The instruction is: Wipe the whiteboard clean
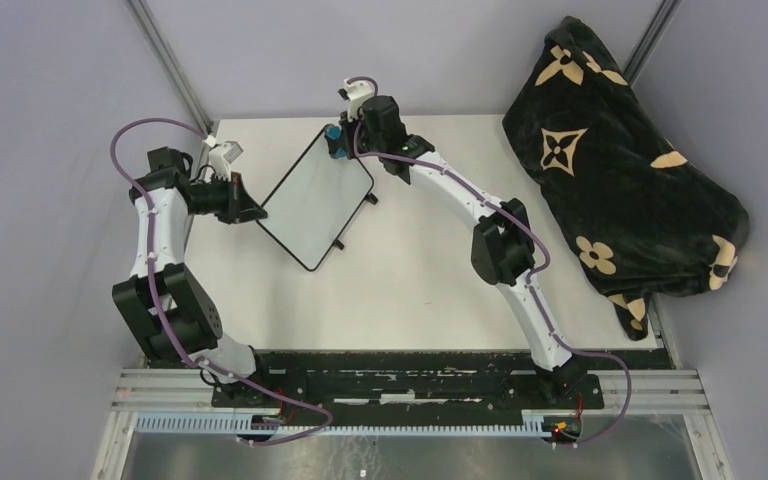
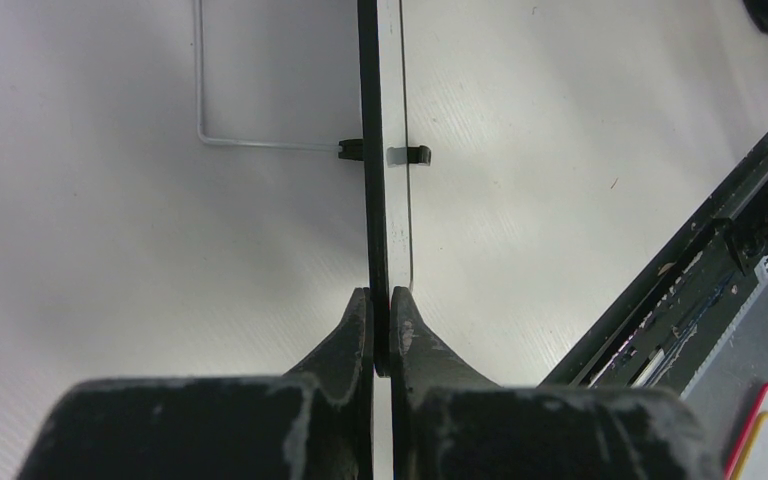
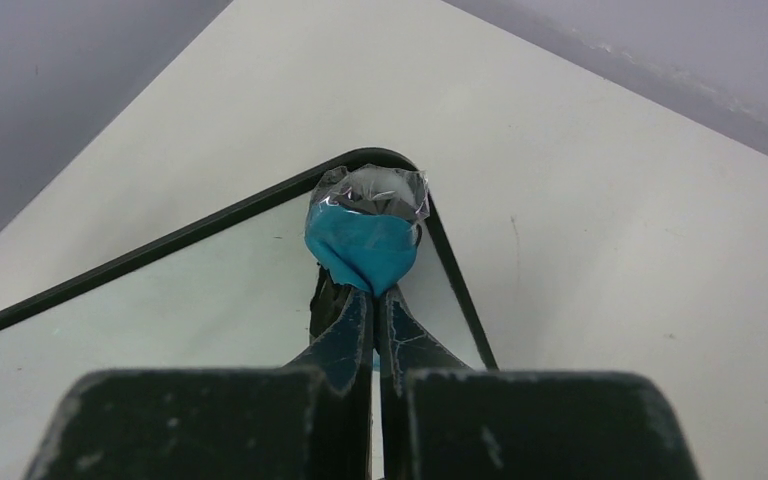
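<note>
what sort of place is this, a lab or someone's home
Most likely a robotics lab cell: a white table boxed in by plain grey panels, a left arm and right arm bolted to a black metal rail, the left gripper clamping a small black-framed whiteboard.

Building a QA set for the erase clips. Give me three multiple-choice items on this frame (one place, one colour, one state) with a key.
1. Over which part of the whiteboard is the eraser?
A) its far corner
B) its middle
C) off the board altogether

2. What colour is the eraser's body?
A) red
B) blue
C) yellow

3. What is the left gripper doing?
A) open, holding nothing
B) shut on the whiteboard's edge
C) shut on the eraser

Key:
1 A: the right wrist view shows it at the frame's rounded corner, held by the right gripper.
2 B: the body is blue, with a clear-wrapped grey end.
3 B: the left wrist view shows it clamping both faces of the board's edge.
</note>
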Action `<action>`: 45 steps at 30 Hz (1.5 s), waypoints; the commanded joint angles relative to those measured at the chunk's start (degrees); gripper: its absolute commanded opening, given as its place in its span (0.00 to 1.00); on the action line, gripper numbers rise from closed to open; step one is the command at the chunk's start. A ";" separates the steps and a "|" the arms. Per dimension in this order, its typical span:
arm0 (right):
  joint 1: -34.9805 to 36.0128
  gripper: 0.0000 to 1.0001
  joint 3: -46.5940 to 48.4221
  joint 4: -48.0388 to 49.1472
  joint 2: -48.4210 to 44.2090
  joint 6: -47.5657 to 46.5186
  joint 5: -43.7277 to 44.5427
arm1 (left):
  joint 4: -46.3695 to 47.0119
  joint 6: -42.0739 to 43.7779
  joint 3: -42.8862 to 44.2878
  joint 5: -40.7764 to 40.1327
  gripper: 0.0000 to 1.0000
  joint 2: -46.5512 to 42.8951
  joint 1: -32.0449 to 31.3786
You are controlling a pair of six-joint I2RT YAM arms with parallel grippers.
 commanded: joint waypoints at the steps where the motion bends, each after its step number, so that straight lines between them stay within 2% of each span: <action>1: -2.80 0.00 -2.04 0.71 1.04 -1.11 2.97 | -3.85 4.23 -0.41 1.00 0.03 -2.06 -1.03; 10: -3.88 0.00 -12.23 2.24 -3.15 -2.56 2.75 | -3.85 3.88 -0.23 1.08 0.03 -1.80 -1.01; 15: -5.08 0.00 -26.17 2.27 -16.38 -3.14 7.81 | -3.63 3.94 -0.26 0.30 0.03 -2.04 -0.98; 18: -7.40 0.00 -33.01 -5.03 -25.87 -3.97 11.41 | -3.95 4.28 -0.78 -0.10 0.03 -2.48 -1.07; 21: -10.07 0.00 -36.71 -16.74 -33.26 -5.05 13.56 | -2.90 3.28 -2.09 -0.96 0.03 -3.77 -1.04; 28: -13.11 0.00 -46.91 -33.29 -44.12 -5.01 14.97 | -2.11 0.82 -2.11 -2.48 0.03 -5.28 -1.07; 37: -14.28 0.02 -57.46 -36.41 -47.75 -1.11 14.01 | 0.47 -2.21 -2.02 -3.29 0.03 -5.35 -1.04; 45: -14.80 0.05 -60.11 -33.88 -43.77 -0.23 9.75 | 2.48 -3.40 -1.22 -2.34 0.12 -3.65 -1.13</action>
